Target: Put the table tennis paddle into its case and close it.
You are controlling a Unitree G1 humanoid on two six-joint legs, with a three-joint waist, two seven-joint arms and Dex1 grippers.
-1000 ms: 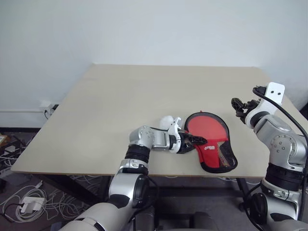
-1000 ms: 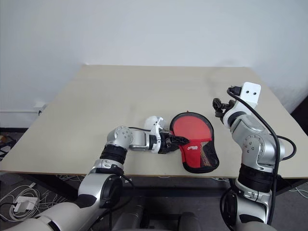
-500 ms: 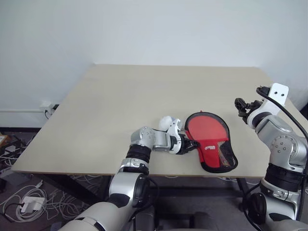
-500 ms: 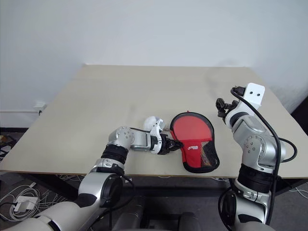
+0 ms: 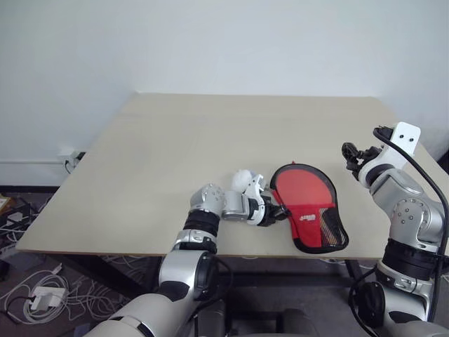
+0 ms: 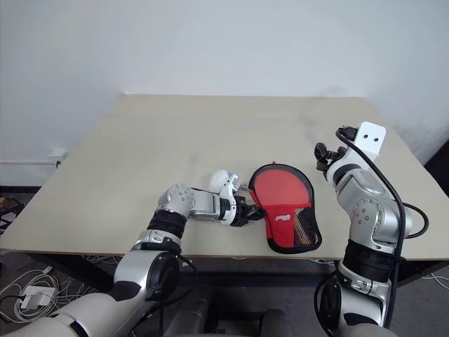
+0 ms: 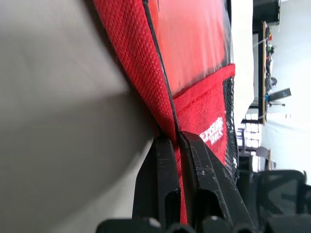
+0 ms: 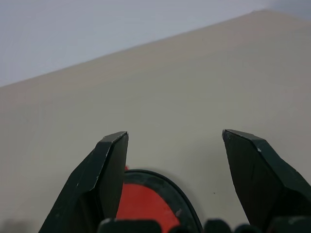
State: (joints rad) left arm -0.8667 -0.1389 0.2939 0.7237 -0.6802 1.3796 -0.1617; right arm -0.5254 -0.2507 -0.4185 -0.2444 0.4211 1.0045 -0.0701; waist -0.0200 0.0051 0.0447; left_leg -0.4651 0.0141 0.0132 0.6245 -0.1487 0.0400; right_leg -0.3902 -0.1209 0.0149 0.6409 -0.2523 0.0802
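The case [image 5: 309,205] lies flat on the table [image 5: 210,140] close to its front edge, red with a black rim, mesh and a white logo. My left gripper [image 5: 279,213] lies low on the table at the case's left side, shut on the red fabric edge [image 7: 160,104]; both fingers [image 7: 158,165] pinch it. The paddle is hidden; the round part behind the case's clear window [image 7: 194,43] looks red, and I cannot tell whether that is its face. My right gripper [image 5: 349,156] hovers open above the table, right of the case [image 8: 141,201], holding nothing.
The table's front edge [image 5: 140,251] runs just below the case and the left hand. Bare tabletop stretches behind and to the left. Cables and a power adapter [image 5: 42,298] lie on the floor at the left.
My left gripper went from open to shut on the case's left edge. The case has stayed in place, and the right arm has barely shifted.
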